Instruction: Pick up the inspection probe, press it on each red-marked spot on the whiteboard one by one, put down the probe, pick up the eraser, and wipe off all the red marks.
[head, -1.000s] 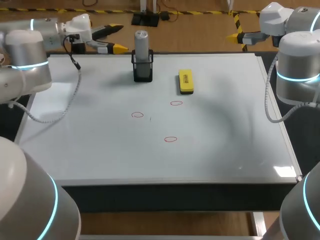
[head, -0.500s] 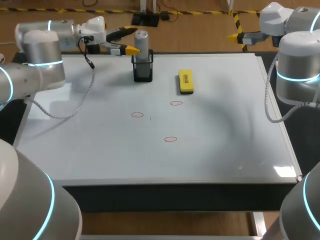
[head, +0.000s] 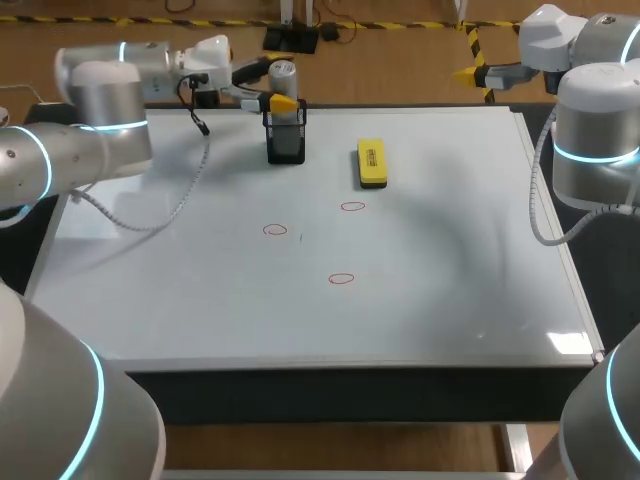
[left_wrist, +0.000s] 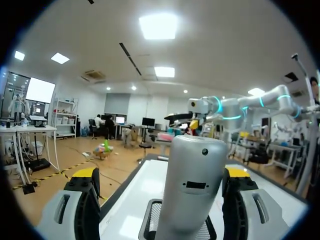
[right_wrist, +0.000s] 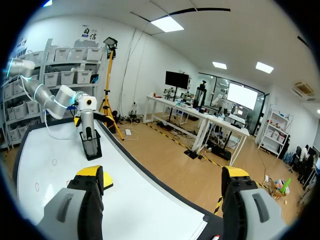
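The left arm comes in along the far edge of the whiteboard (head: 450, 300), and the left end effector (head: 272, 86) is level with the top of the probe (head: 283, 76). Its fingers are spread, one on each side of the silver body. The left wrist view shows the same thing: the left end effector (left_wrist: 162, 173) straddles the probe (left_wrist: 192, 185). A clear gap shows on one side. The other finger is very close, and I cannot tell whether it touches.

The probe stands upright in the black holder (head: 286, 142), so the step in hand is judged to be the grasp. To do it well, centre the fingers on the body first so that closing does not tip the probe or drag the holder. Grip above the holder's rim, then lift straight up until the tip clears it.

Nearer the robot are the three red marks (head: 275, 230), all unpressed. The yellow eraser (head: 371, 163) lies flat just to the right of the holder. At the far right corner the right end effector (head: 468, 74) hangs off the board with its fingers spread and nothing between them.
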